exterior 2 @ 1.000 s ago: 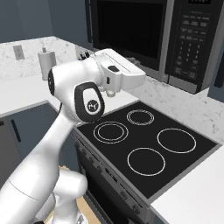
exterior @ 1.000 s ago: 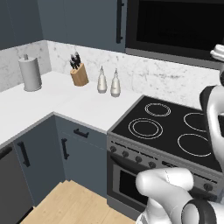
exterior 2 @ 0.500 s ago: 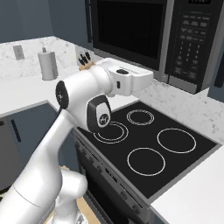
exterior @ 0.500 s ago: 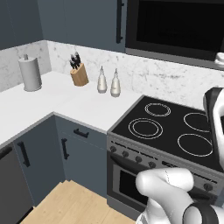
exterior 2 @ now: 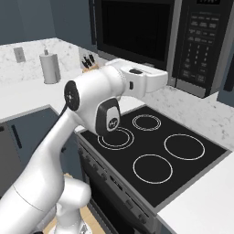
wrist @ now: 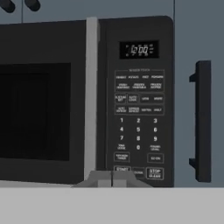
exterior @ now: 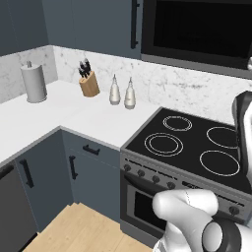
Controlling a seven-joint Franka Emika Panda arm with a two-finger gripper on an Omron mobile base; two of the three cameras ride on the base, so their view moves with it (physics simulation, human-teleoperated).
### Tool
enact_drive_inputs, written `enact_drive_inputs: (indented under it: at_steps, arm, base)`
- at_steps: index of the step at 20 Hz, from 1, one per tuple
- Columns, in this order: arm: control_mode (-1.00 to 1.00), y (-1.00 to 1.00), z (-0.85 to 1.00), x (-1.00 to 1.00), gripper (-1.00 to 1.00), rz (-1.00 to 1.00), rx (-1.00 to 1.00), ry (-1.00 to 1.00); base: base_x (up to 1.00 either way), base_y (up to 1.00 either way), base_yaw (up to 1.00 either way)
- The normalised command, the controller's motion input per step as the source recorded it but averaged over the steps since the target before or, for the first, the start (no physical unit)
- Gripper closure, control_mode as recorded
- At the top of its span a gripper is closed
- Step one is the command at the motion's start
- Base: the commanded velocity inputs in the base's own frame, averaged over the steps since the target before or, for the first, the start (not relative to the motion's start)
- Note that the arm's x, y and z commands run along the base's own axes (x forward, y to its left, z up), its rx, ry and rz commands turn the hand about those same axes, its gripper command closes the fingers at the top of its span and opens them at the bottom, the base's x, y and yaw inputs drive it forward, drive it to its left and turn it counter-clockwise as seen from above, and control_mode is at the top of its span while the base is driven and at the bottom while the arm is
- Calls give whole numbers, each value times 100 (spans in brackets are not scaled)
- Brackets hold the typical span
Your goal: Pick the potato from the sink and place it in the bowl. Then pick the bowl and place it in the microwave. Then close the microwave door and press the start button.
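— While levelled at the microwave (exterior 2: 173, 41), counts how many of each thing?

— One microwave, mounted above one black stove (exterior: 197, 147) with four ring burners. One microwave door (wrist: 43, 109), shut flush beside one control panel (wrist: 139, 113). On the white counter (exterior: 74, 115): one paper towel roll (exterior: 33, 83), one knife block (exterior: 89, 84) and two pale bottles (exterior: 114, 91) standing side by side.

— And the gripper (wrist: 112, 178)?

— Seen from the hand camera with fingertips pressed together, clamped on nothing. Sits just below the start button (wrist: 122, 169) on the panel's bottom row; cannot tell whether touching it.

— Room to move?

— Reaches out level from the arm over the stove's right-hand side, well above the glass top. Faces the panel's lower edge, with the door's pale frame strip just to the left and a dark cabinet handle (wrist: 202, 120) well apart to the right. Open air from the microwave's underside down to the burners. Bottles and knife block well off to the left, against the marble backsplash.
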Motion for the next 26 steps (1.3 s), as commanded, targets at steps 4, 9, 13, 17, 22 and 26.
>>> enact_drive_inputs:
  at_steps: [4,9,13,17,22,26]
  arm:
    - [-100,-6,-12,0,100,-1,1,0]
    - [-100,-9,-10,0,100,0,4,0]
    - [-100,-10,-14,0,100,0,3,0]
    - [-100,-10,-19,10,100,0,0,0]
    - [-100,-3,-11,25,100,0,0,0]
    - [-100,-14,-1,39,100,0,1,0]
  base:
    - [0,0,0]
    - [0,0,0]
    - [0,0,0]
    - [0,0,0]
    - [0,0,0]
    - [0,0,0]
